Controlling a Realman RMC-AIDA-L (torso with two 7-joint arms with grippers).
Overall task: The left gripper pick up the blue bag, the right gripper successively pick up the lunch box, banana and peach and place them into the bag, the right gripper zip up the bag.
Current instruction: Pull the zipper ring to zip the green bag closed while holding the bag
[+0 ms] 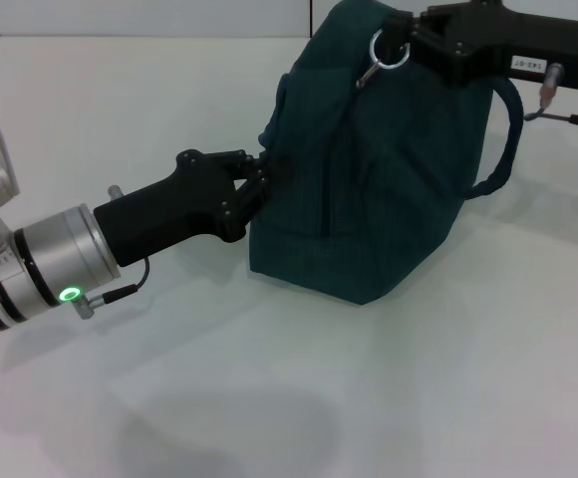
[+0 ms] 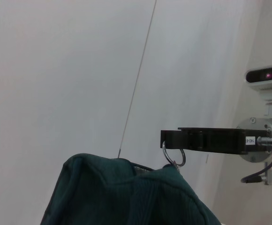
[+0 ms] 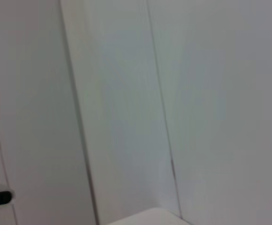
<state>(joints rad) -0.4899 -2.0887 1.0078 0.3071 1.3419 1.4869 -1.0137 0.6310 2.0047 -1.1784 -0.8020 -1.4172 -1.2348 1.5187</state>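
I see the blue bag (image 1: 369, 179) upright mid-table. Left gripper (image 1: 259, 184) clamped on its 9 o'clock side, bracing it. Right gripper (image 1: 401, 42) at 12 o'clock, probably pinched on the zipper ring (image 1: 389, 52) to pull.

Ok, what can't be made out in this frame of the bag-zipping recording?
- Contents of the dark teal fabric bag: hidden by its closed fabric in the head and left wrist views.
- Lunch box, banana, peach: in no view.
- Left claw fingertips: lost against the bag's side in the head view.
- Right claw at the metal ring pull: actual grip unclear.
- Right wrist view: only wall.
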